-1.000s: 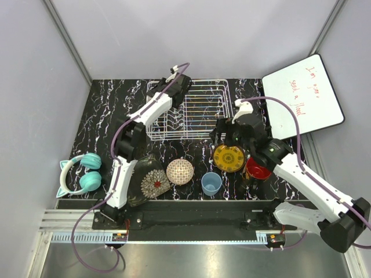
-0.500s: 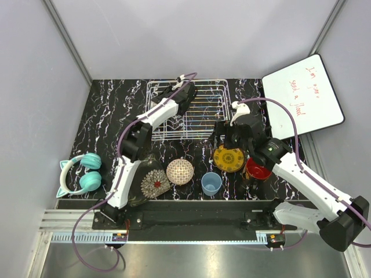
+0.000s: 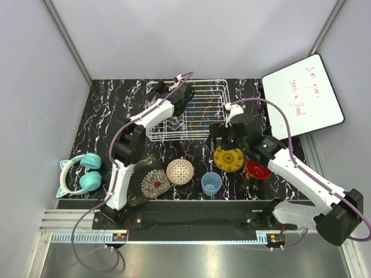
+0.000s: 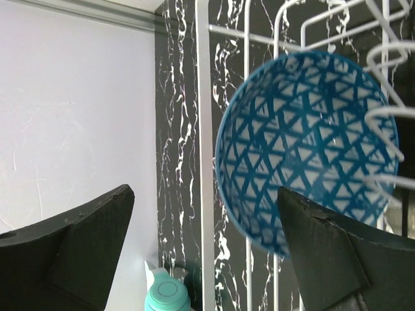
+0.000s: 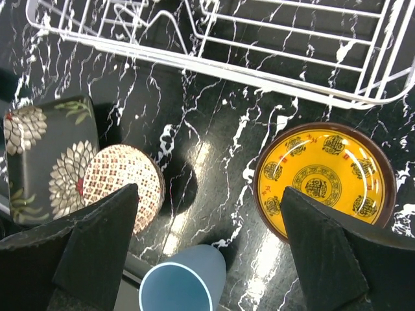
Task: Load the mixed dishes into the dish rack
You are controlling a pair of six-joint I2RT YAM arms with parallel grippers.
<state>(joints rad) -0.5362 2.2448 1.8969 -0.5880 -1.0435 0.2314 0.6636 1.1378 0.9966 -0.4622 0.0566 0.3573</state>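
While the dark square floral plate (image 3: 149,180), beige patterned bowl (image 3: 180,171), light blue cup (image 3: 211,183) and dark mug (image 3: 257,171) wait along the worktop's near edge, the right gripper (image 3: 228,139) has slid over the yellow patterned plate (image 3: 228,158), just behind them. Its jaws are spread and empty.

Farther back, the left gripper (image 4: 204,193) has just let go, jaws wide. The blue patterned bowl (image 4: 305,142) stands on edge among the tines at the far-left corner of the dish rack (image 3: 191,138). One dish looks loaded, five left; the beige bowl is likely next.

The worktop (image 3: 110,110) is black marble-print. Teal headphones (image 3: 81,174) sit at its left edge, a whiteboard (image 3: 301,95) off its right, with grey walls around.
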